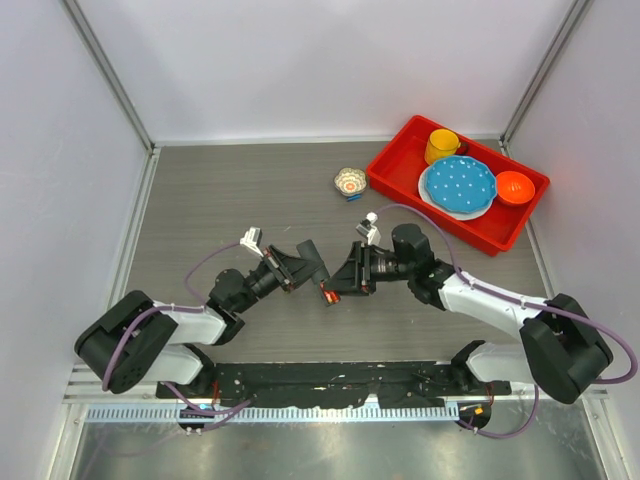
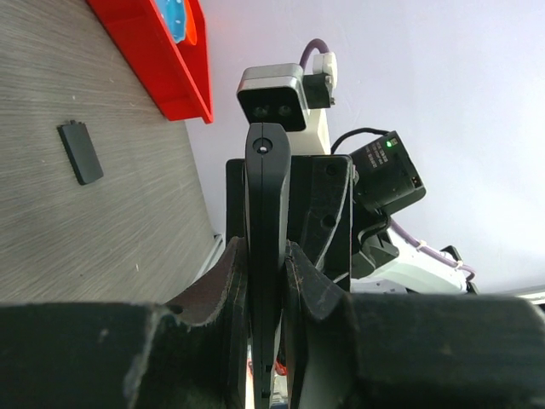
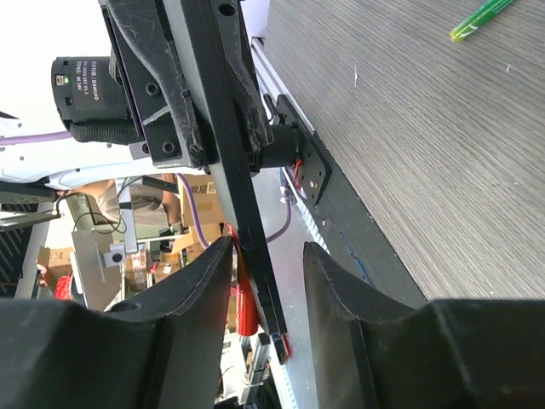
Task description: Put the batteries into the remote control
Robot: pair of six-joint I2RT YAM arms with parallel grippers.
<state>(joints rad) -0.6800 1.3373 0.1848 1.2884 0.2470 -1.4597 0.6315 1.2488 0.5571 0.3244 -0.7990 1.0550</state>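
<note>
And here we have the left gripper (image 2: 266, 251) pinching the remote control (image 2: 266, 183) edge-on, fingers pressed against both flat faces and the bar lifted off the table (image 1: 220, 190). Opposite, we see the right gripper (image 3: 271, 251) with its fingers spread. The remote's far end runs between them, close to one finger, with a red battery (image 3: 245, 302) lying along it. A flat black cover (image 2: 80, 152) lies on the table, near the red tray (image 2: 183, 85).
</note>
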